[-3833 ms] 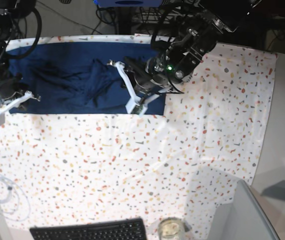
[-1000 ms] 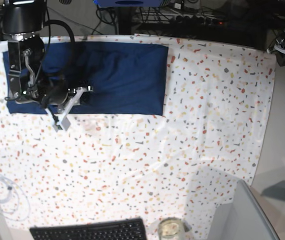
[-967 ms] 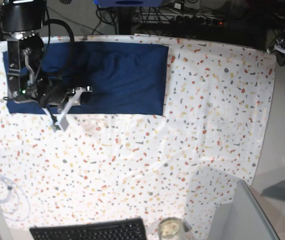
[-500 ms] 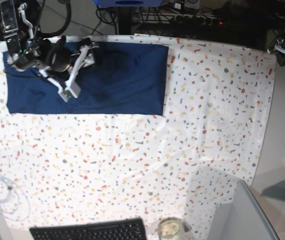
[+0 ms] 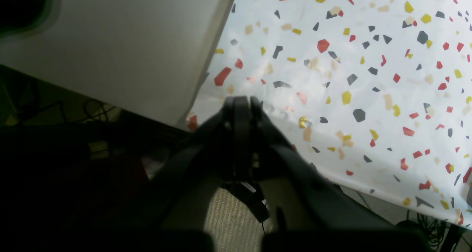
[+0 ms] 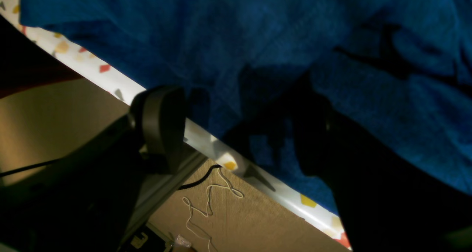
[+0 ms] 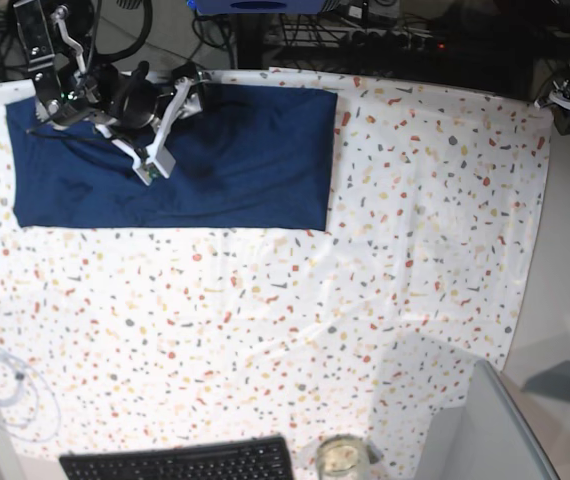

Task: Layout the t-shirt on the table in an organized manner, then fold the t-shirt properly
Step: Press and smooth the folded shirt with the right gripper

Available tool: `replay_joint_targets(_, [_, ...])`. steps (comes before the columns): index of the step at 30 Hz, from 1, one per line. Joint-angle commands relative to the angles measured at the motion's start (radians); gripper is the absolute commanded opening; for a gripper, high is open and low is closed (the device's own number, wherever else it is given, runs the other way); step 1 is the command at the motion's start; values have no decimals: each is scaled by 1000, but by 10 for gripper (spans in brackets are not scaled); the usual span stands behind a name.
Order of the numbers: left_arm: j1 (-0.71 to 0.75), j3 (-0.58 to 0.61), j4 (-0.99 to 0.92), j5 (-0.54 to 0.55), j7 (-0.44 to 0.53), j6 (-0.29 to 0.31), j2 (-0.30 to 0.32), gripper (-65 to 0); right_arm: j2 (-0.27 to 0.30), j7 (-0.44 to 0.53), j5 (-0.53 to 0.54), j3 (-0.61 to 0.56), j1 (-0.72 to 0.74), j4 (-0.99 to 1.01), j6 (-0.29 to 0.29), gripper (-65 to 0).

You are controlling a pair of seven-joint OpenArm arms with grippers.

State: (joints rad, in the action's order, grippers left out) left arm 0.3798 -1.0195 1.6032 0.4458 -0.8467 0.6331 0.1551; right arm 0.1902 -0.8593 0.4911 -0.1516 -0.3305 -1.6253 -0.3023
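Speckled worktop cloth fills the scene. Right tool, jaws spread and holding nothing, hovers over the t-shirt, a wrinkled long strip at the far edge. Left tool pressed together, off the corner. Folding looks nearly done.

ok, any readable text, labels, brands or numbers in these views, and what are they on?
None readable in any view.
t-shirt: plain navy, no print or tag showing.
table: only coloured flecks, no lettering.
keyboard: key legends too small to read.
Glass jar near the front edge: no label visible.
Right hand: no legible markings.
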Motion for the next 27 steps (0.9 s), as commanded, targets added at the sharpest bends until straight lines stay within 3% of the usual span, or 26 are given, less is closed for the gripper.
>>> replay_joint_targets(1, [2, -6, 15, 12, 19, 4, 18, -650, 4, 30, 14, 2, 6, -11, -2, -236])
replay_joint_targets(3, [2, -6, 15, 12, 19, 4, 18, -650, 5, 50, 14, 2, 4, -7, -2, -300])
replay_joint_targets(8, [0, -6, 15, 12, 19, 4, 18, -650, 9, 50, 14, 10, 3, -10, -7, -650])
replay_joint_targets(10, [2, -6, 15, 12, 19, 4, 18, -650, 12, 47, 14, 10, -2, -16, -7, -624])
replay_joint_targets(15, [2, -6, 15, 12, 19, 4, 18, -650, 13, -24, 14, 10, -15, -16, -7, -647])
replay_joint_targets(21, [-6, -3, 15, 12, 19, 4, 14, -650, 39, -31, 14, 10, -40, -37, -4, -647])
replay_joint_targets(27, [-8, 149, 15, 12, 19, 4, 13, -650, 44, -31, 14, 11, -52, -66, -2, -647])
